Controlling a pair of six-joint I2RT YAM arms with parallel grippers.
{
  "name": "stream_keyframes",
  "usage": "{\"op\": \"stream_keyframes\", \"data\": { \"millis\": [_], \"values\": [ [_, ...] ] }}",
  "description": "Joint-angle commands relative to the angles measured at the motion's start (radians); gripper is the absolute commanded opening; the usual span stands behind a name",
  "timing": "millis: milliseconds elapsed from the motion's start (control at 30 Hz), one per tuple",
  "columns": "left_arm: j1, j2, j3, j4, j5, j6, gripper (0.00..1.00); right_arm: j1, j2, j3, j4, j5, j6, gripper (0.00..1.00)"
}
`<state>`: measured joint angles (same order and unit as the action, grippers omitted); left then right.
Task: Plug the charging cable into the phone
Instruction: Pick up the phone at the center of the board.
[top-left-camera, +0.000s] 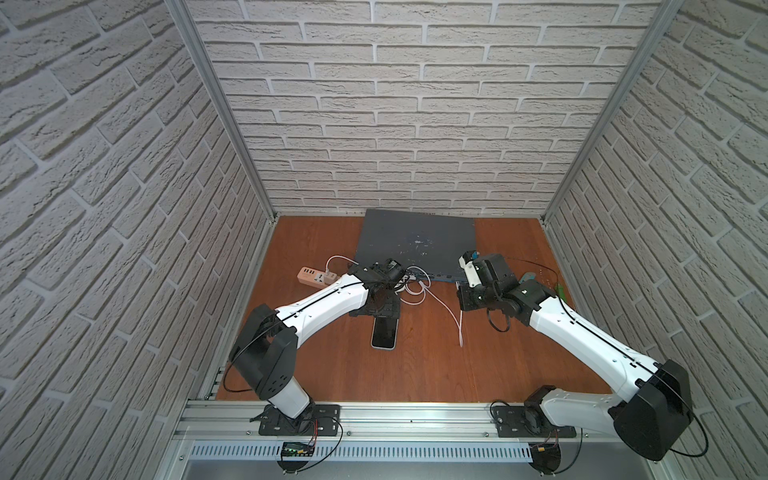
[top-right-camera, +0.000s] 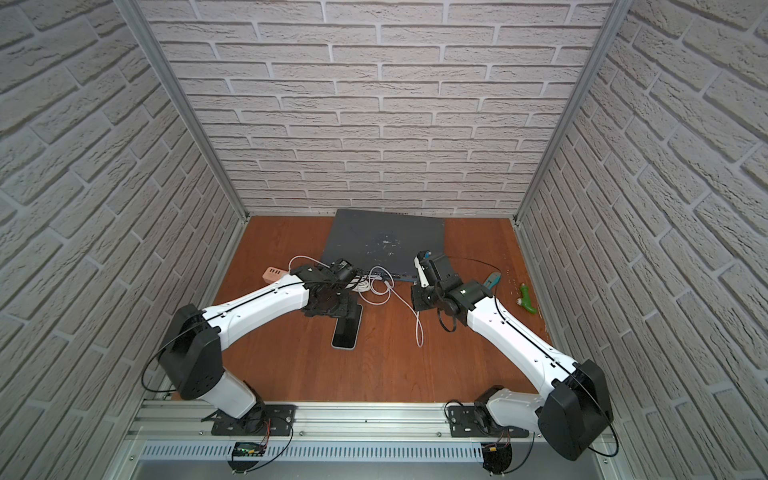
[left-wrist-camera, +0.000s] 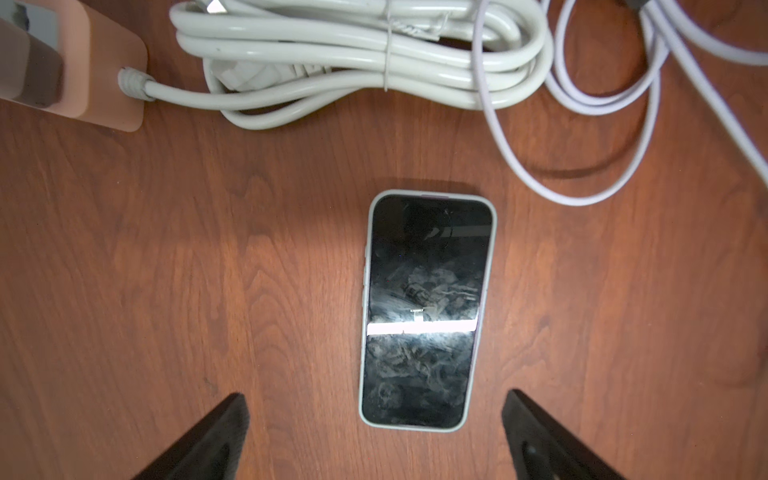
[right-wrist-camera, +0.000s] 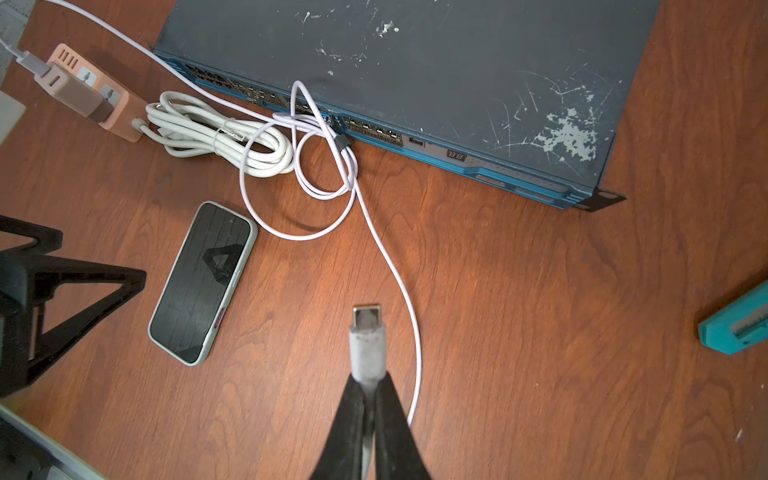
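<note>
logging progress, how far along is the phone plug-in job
Done: the right jaws are shut on the charging cable at its plug. In hand: the left jaws stand open either side of the phone, not closed on it. Left: plug and phone are apart; insertion not yet done.

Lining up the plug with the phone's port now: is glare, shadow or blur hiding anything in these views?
Left wrist view: a bright glare bar crosses the phone screen, rim sharp. Right wrist view: the charging cable plug looks slightly soft, close to the lens. Both top views: the left arm covers the phone's far end.
</note>
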<state>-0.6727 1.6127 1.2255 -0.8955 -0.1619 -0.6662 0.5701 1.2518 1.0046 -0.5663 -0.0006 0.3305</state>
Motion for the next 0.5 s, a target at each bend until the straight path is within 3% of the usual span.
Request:
{"op": "stream_keyframes", "data": {
  "millis": [0,467],
  "values": [
    [0.013,0.02,0.025,-0.041,-0.024,0.011,0.98,-0.004,-0.024,-0.009,0.008,-0.019,0.008,0.03],
    [0.018,0.085,0.014,0.071,0.079,0.032,0.98,-0.004,-0.01,-0.012,0.013,-0.04,0.0,0.03]
  ]
}}
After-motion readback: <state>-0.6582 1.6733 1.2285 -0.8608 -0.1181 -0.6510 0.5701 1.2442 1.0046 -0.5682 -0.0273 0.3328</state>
